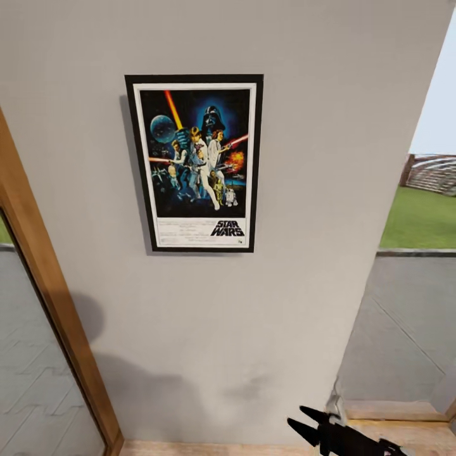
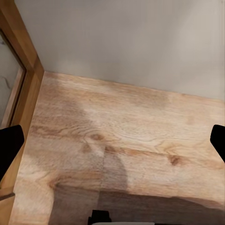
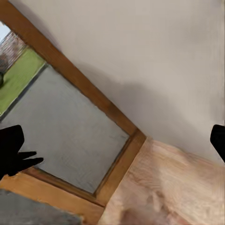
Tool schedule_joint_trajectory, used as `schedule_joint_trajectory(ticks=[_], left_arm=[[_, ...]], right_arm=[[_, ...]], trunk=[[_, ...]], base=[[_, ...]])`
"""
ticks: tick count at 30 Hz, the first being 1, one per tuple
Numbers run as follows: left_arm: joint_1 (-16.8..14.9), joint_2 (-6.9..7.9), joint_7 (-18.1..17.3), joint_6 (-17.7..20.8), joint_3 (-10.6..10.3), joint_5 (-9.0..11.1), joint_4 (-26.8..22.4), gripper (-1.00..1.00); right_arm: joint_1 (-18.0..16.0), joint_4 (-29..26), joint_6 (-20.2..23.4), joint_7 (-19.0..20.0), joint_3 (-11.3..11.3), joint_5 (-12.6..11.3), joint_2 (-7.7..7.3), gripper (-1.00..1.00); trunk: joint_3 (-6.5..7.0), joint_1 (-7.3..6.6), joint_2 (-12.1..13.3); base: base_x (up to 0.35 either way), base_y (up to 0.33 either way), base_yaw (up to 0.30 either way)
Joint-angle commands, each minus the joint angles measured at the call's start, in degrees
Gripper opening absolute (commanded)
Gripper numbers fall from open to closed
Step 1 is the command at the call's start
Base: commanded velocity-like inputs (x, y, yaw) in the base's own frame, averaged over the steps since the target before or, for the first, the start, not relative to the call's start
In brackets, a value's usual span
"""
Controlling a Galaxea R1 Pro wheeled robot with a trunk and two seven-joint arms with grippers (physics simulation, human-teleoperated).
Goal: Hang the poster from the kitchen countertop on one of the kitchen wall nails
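Black-framed, the poster [image 1: 194, 163] is hanging flat on the grey wall [image 1: 304, 158], well above your right gripper [image 1: 308, 422]; both your grippers are spreading wide, the left gripper [image 2: 112, 140] pointing at wooden floor [image 2: 131, 140].

A light grey wall [image 1: 285, 158] is filling the centre. A wooden door frame [image 1: 50, 285] is slanting down its left side. Light wood floor [image 2: 126, 140] is meeting the wall base. Green grass [image 1: 421, 218] is showing at far right.
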Motion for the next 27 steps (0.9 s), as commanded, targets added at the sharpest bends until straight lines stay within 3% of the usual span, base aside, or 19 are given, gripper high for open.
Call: schedule_joint_trajectory(ticks=[1,2,6,9,13,14,21,27], left_arm=[[0.02,-0.03,-0.46,0.08,0.12,0.51,0.0,1.0],[0.02,-0.05,-0.45,0.09,0.09,0.51,0.02,1.0],[0.02,-0.07,-0.43,0.09,0.04,0.51,0.04,1.0],[0.02,-0.08,-0.43,0.08,0.0,0.51,0.04,1.0],[0.02,-0.08,-0.43,0.09,-0.05,0.51,0.05,1.0],[0.02,-0.09,-0.43,0.09,-0.08,0.49,0.05,1.0],[0.02,-0.09,-0.43,0.1,-0.13,0.43,0.05,1.0],[0.02,-0.09,-0.43,0.1,-0.14,0.42,0.05,1.0]], right_arm=[[0.04,2.33,-1.59,0.03,-0.06,-0.42,-0.15,1.0],[0.16,8.21,-5.62,-0.53,-0.07,-0.38,-0.37,1.0],[0.29,20.86,-12.44,-4.03,0.08,-0.31,-0.64,1.0],[0.32,27.03,-15.21,-7.91,0.16,-0.3,-0.7,1.0],[0.34,34.86,-19.45,-16.01,0.36,-0.28,-0.63,1.0],[0.35,37.16,-20.45,-19.78,0.41,-0.28,-0.55,1.0],[0.35,43.36,-22.01,-34.82,0.43,-0.29,0.27,1.0],[0.34,45.19,-22.16,-41.88,0.4,-0.35,0.9,1.0]], trunk=[[0.11,0.02,-0.04],[0.2,0.02,-0.04],[0.59,0.02,-0.04],[0.87,0.02,-0.04],[1.25,0.02,-0.04],[1.35,0.02,-0.04],[2.02,0.02,-0.04],[2.59,0.02,-0.04]], base=[[0.0,0.0,0.0],[0.0,0.0,0.0],[0.0,0.0,0.0],[0.0,0.0,0.0],[0.0,0.0,0.0],[0.0,0.0,0.0],[0.0,0.0,0.0],[0.0,0.0,0.0]])
